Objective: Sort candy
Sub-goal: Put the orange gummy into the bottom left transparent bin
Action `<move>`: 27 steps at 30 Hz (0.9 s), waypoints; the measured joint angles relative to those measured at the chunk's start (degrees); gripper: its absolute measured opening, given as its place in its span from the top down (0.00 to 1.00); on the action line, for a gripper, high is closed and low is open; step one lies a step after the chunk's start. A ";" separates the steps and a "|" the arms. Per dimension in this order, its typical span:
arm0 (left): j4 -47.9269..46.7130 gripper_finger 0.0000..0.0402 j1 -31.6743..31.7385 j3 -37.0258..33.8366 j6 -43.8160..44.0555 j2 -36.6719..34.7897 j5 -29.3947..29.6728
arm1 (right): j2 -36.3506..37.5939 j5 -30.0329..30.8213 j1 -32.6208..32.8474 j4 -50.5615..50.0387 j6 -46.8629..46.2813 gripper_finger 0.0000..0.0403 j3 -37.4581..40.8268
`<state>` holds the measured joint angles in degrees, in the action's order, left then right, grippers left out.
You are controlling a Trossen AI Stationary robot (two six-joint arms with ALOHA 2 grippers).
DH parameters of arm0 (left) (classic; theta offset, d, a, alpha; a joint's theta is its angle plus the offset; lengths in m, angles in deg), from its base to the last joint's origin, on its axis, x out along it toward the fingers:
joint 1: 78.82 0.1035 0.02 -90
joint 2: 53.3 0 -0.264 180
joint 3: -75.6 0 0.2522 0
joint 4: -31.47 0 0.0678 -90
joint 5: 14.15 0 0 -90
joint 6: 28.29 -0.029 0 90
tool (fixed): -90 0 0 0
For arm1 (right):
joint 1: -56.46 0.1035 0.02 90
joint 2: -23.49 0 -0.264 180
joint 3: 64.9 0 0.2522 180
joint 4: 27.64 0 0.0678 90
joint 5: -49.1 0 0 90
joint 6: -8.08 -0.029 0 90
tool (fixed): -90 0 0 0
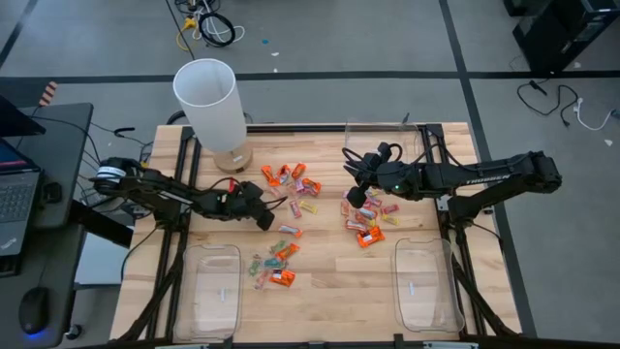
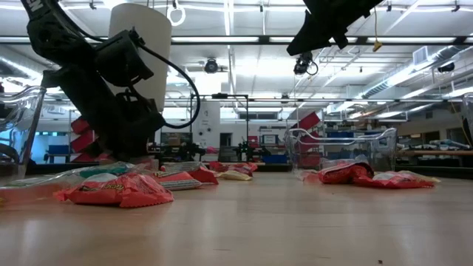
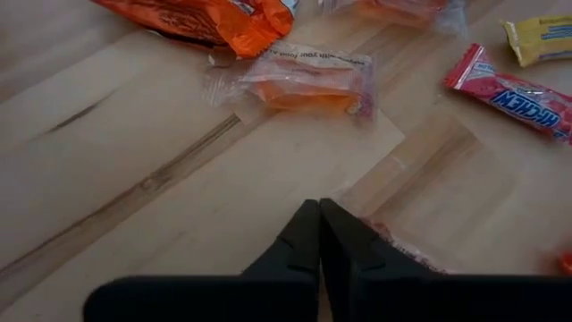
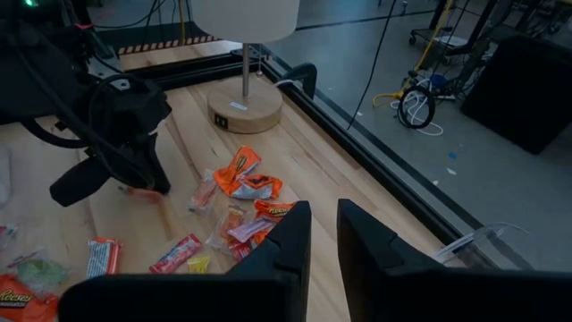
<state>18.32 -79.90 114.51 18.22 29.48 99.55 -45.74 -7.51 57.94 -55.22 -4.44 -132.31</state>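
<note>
**High view to wrist views: wrapped candy scattered mid-table, both grippers over it**

High view: the candy (image 1: 291,208), many small wrapped sweets in orange, pink-and-yellow and pale green-and-pink wrappers, lies loose across the middle of the pale wooden slatted table (image 1: 329,281). One cluster sits near the round wooden base of a white cylindrical lamp (image 1: 213,102), another further right, a third toward the front. Two clear rectangular plastic trays (image 1: 211,289) stand at the front corners. The left gripper (image 1: 263,219) is low on the table at the left edge of the sweets. The right gripper (image 1: 355,196) hangs over the right-hand cluster.

Low view: orange wrappers with brown lettering (image 2: 114,191) lie flat in the foreground, a red-pink crumpled one further right (image 2: 358,174). The left arm's dark gripper (image 2: 129,151) reaches down to the tabletop; the right arm shows only at the upper edge, well above the table.

Left wrist view: the left gripper's fingers (image 3: 320,237) are pressed together, tips touching the wood. Whether they pinch the wrapper edge beside them cannot be told. Ahead lie a clear-wrapped orange sweet (image 3: 299,82), an orange packet and a pink stick with blue letters (image 3: 514,89).

Right wrist view: the right gripper (image 4: 322,237) has its fingers slightly apart with nothing between them, the sweets (image 4: 241,192) near the lamp base in view beyond.
</note>
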 joint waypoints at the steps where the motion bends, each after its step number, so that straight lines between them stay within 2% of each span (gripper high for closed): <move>1: 0.16 0.98 0.00 0.00 -0.45 0.00 0.00 | 0.00 0.00 0.01 0.00 0.00 0.89 0.00; 10: 1.52 1.00 -0.10 1.20 -3.45 -0.69 -2.61 | -0.01 0.00 0.01 -0.04 0.07 0.89 0.00; 22: 3.31 1.00 -0.24 1.39 -5.91 -6.02 -2.92 | -0.02 0.00 -0.05 0.24 -2.14 0.89 2.82; 27: 3.16 1.00 -1.50 1.38 -8.84 -10.35 -3.14 | -0.02 0.00 -0.05 0.89 -2.05 0.89 2.82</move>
<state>21.48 -81.41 115.89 9.38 19.14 96.41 -45.76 -7.51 57.89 -54.34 -6.49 -129.49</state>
